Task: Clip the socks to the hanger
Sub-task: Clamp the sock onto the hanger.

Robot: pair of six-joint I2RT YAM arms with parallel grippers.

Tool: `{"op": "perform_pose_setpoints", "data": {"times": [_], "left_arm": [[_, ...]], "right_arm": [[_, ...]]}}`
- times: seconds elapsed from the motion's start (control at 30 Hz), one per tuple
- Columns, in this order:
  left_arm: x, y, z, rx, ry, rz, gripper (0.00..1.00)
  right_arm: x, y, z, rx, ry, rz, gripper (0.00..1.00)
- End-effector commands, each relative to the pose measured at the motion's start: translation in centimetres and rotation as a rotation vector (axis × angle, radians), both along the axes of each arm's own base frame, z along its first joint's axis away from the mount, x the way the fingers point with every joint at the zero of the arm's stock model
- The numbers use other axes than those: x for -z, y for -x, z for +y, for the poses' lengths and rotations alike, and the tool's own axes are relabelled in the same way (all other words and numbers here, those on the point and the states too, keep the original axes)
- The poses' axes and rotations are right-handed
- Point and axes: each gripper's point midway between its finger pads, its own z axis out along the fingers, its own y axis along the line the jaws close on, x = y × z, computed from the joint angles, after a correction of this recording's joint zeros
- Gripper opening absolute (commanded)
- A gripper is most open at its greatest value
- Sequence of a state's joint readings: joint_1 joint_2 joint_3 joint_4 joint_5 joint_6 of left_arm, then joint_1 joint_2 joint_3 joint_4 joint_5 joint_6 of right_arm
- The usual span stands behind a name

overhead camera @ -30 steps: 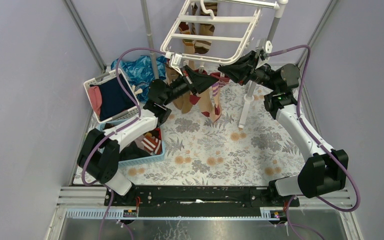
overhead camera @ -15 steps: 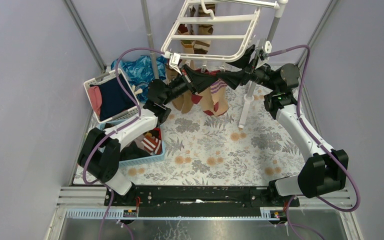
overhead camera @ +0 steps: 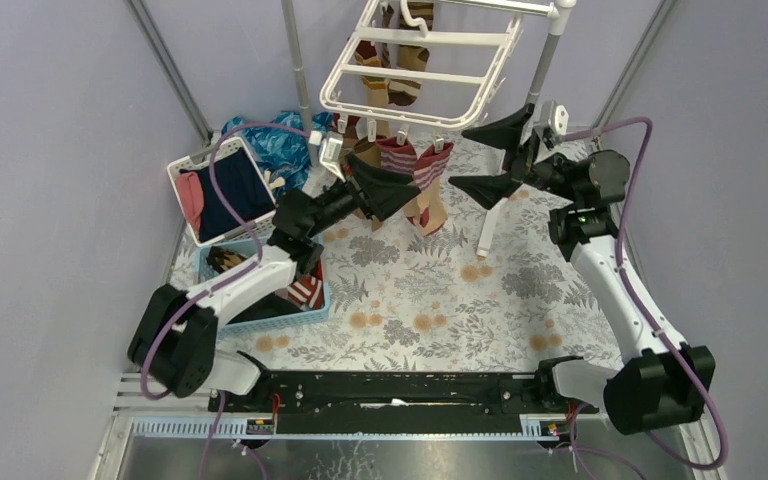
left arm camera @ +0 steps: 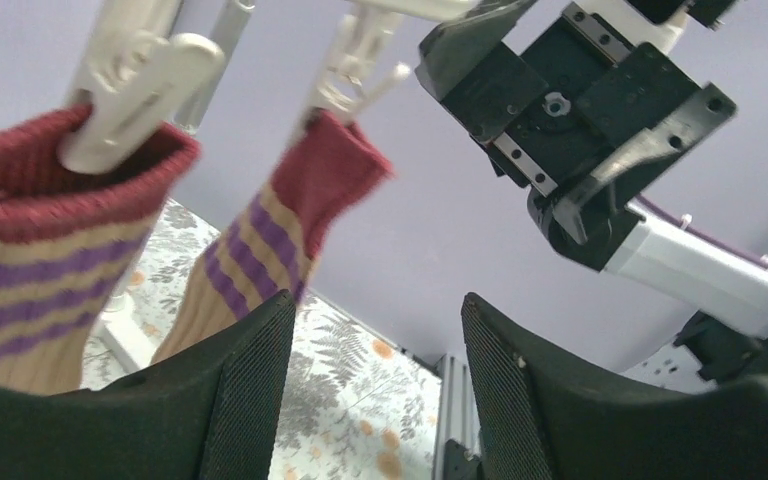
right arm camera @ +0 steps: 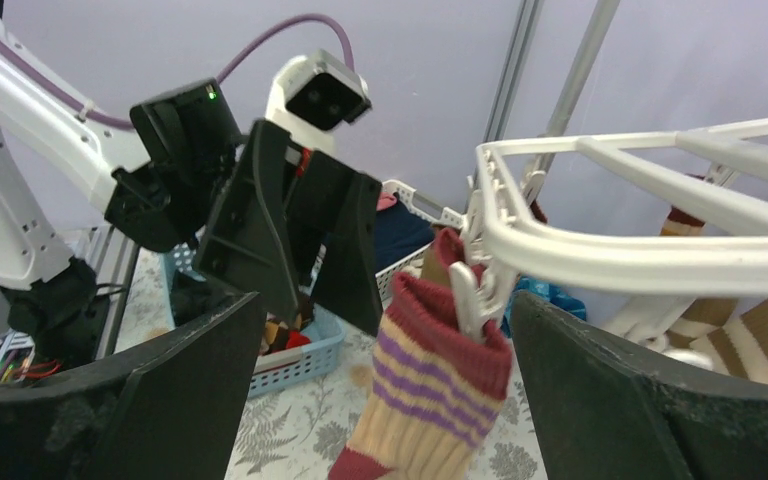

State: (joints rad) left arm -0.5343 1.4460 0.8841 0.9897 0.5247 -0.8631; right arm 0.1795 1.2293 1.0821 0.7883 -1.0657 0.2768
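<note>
Socks (overhead camera: 430, 165) clipped; both grippers spread and empty.
We see two tan socks with red cuffs hanging from clips (left arm camera: 140, 80) on the near rail of the hanger (overhead camera: 415, 72), just ahead of the left gripper (overhead camera: 390, 188) and between it and the right gripper (overhead camera: 460, 157). Our left jaws stand apart below the cuffs, gripping nothing. Our right jaws gape wide, facing the nearer sock from the opposite side. More socks hang from the hanger's far part, beyond both grippers.

White laundry basket (overhead camera: 200, 156) holding navy garment (overhead camera: 235, 195), small blue basket (overhead camera: 280, 318), shiny blue cloth (overhead camera: 275, 140), floral tablecloth (overhead camera: 430, 290)
</note>
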Motion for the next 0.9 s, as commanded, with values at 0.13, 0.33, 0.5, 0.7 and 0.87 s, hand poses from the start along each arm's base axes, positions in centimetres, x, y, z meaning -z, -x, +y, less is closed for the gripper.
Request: {"op": "perform_pose_setpoints", "data": {"times": [0.13,0.33,0.5,0.7,0.87], "left_arm": [[0.8,4.3,4.4,-0.144,-0.119,-0.242,0.74],[5.4,5.9,7.7,-0.268,-0.242,-0.205,0.93],[8.8,7.3,10.0,-0.326,-0.324,-0.11,0.99],[12.9,7.5,12.4,-0.417,-0.387,0.109,0.99],[14.6,7.4,13.3,-0.452,-0.449,0.216,0.99]], "right_arm": [[2.7,4.2,-1.8,-0.027,0.092,-0.002,1.0],[5.6,4.8,-3.4,0.049,0.159,0.106,1.0],[8.6,3.6,-5.2,0.218,0.244,0.231,1.0],[10.4,3.3,-7.1,0.336,0.284,0.35,1.0],[12.2,4.2,-8.3,0.364,0.341,0.45,1.0]]}}
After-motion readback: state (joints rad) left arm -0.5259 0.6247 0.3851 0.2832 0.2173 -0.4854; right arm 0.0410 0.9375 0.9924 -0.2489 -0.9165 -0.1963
